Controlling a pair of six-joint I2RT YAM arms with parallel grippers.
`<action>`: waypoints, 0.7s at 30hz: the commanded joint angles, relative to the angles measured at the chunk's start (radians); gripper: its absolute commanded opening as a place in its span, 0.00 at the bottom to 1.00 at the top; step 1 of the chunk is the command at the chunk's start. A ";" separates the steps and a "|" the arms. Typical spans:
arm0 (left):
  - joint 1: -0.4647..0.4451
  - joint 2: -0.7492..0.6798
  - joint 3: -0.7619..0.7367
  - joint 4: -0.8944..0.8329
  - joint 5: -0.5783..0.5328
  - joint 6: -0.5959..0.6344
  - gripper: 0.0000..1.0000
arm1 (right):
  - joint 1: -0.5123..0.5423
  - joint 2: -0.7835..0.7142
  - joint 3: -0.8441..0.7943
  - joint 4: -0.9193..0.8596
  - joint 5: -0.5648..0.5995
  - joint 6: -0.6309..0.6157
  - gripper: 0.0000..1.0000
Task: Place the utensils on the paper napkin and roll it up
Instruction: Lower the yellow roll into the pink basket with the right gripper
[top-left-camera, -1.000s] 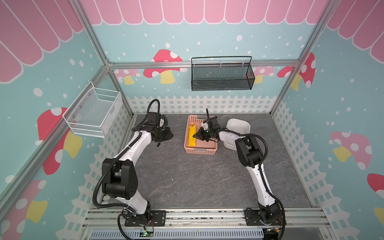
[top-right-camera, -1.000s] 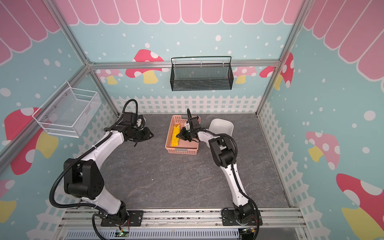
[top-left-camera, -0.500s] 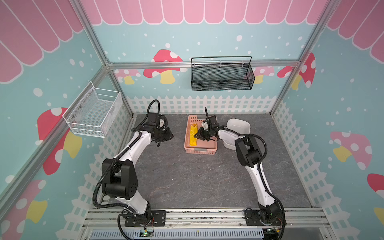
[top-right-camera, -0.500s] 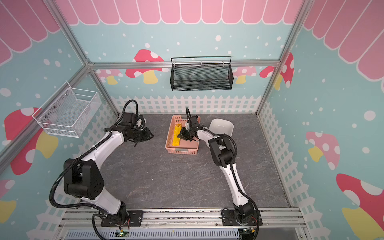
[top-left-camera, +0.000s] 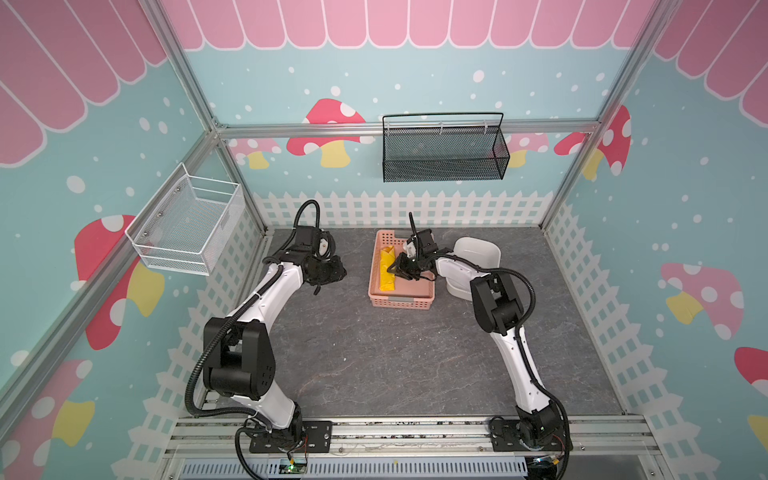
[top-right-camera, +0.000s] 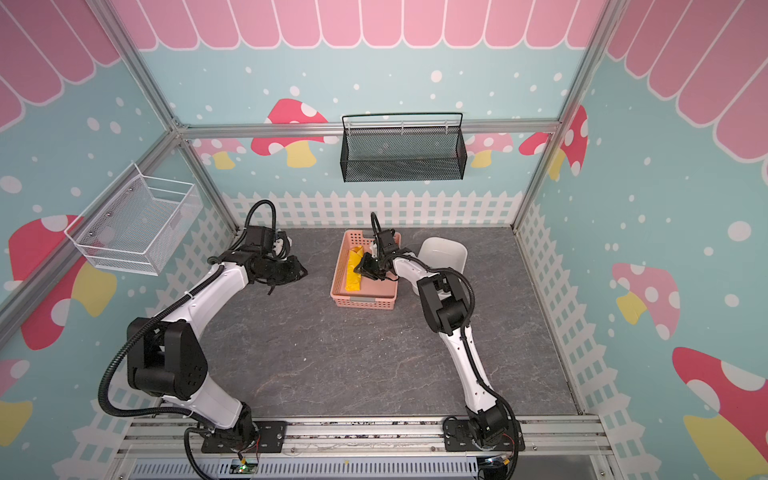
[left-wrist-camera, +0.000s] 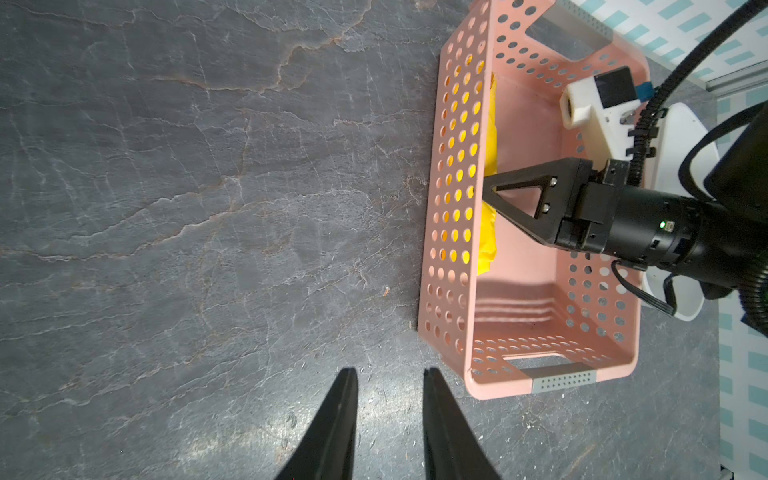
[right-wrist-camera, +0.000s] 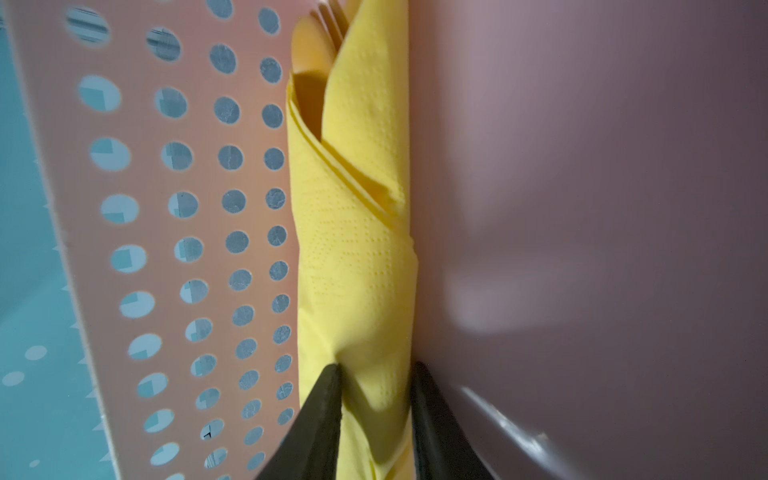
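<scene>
Since a second ago almost nothing has shifted: your right gripper (top-left-camera: 395, 271) has only edged a little inside the pink basket (top-left-camera: 401, 304), and your left arm sits where it was, out over the grey table (top-left-camera: 374, 353).

The paper napkin (right-wrist-camera: 353, 270) is already rolled into a yellow tube. It lies on the basket floor, right along the perforated side wall nearest your left arm, and both top views show it there (top-right-camera: 354, 270). At the tube's open end the orange utensils (right-wrist-camera: 313, 58) poke out, with fork tines just visible beside a rounded piece.

In the right wrist view your right gripper's black fingers (right-wrist-camera: 320, 415) straddle the tube around its middle, one tip on each side and both touching the paper. You cannot tell from this whether they are pressing it or only resting against it.

Your left gripper (left-wrist-camera: 388, 374) is narrowly parted with nothing between its fingers. It hovers over bare table just outside the basket's near corner.

The white tub (top-left-camera: 478, 253) stands beside the basket, on its far side from your left arm.
</scene>
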 joint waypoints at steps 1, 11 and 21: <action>0.004 -0.023 -0.008 0.002 0.006 0.024 0.30 | 0.006 0.012 -0.002 -0.101 0.072 -0.011 0.33; 0.004 -0.017 -0.004 0.004 0.022 0.021 0.30 | 0.006 -0.030 0.011 -0.108 0.077 -0.015 0.41; 0.004 -0.016 -0.005 0.004 0.025 0.020 0.30 | 0.006 -0.059 0.010 -0.118 0.084 -0.025 0.48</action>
